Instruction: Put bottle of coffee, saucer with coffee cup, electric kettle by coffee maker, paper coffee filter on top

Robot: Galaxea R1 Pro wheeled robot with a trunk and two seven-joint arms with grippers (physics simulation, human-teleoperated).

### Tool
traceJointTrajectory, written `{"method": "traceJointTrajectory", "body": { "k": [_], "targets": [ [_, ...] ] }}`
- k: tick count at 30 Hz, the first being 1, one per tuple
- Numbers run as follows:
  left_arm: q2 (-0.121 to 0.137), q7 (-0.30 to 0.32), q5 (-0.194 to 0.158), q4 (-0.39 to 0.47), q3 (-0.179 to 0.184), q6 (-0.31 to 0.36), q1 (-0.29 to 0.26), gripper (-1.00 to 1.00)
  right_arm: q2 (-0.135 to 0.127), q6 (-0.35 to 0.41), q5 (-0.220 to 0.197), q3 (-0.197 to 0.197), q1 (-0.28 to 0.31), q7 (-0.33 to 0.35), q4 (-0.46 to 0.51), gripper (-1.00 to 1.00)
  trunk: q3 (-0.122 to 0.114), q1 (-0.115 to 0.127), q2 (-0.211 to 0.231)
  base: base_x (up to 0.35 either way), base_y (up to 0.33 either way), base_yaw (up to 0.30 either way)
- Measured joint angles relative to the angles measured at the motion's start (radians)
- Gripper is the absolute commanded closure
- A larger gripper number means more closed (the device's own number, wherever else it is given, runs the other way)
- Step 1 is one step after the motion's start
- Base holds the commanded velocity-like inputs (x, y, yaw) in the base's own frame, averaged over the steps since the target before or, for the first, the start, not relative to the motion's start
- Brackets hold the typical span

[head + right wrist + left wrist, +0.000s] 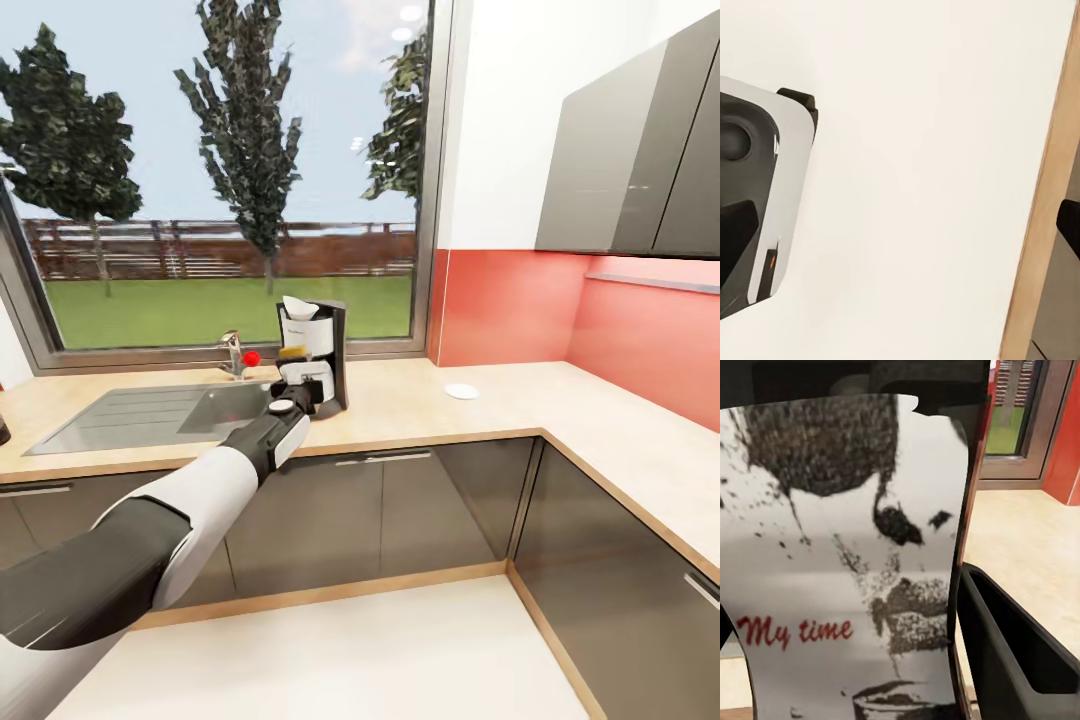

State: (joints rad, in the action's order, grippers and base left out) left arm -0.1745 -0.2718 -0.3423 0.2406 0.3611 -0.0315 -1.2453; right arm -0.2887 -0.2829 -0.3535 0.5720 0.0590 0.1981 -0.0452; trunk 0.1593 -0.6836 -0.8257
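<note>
— Why is the left gripper (296, 383) pressed up against the coffee maker (318, 352)?

— It appears to be setting the bottle of coffee (847, 562) beside it. The paper coffee filter (298, 307) already sits on top of the machine.

— Are the fingers closed on it?

— The wrist view has the label filling the gap between them — clamped, most likely. The saucer (461, 391) lies apart from the coffee maker, along the countertop (520, 395).

— And the right gripper?

— Its state cannot be told.

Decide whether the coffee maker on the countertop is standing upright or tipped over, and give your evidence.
Upright. The coffee maker stands vertically on the countertop beside the sink, with the white paper filter poking from its top.
</note>
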Motion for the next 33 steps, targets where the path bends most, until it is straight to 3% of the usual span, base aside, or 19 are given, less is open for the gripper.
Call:
{"method": "traceJointTrajectory", "body": {
  "k": [33],
  "targets": [
    [0.000, 0.000, 0.001, -0.005, 0.000, -0.002, 0.001, 1.00, 0.000, 0.001, 0.000, 0.000, 0.000, 0.000, 0.000, -1.00, 0.000, 0.000, 0.000, 0.017, 0.000, 0.000]
  ]
}}
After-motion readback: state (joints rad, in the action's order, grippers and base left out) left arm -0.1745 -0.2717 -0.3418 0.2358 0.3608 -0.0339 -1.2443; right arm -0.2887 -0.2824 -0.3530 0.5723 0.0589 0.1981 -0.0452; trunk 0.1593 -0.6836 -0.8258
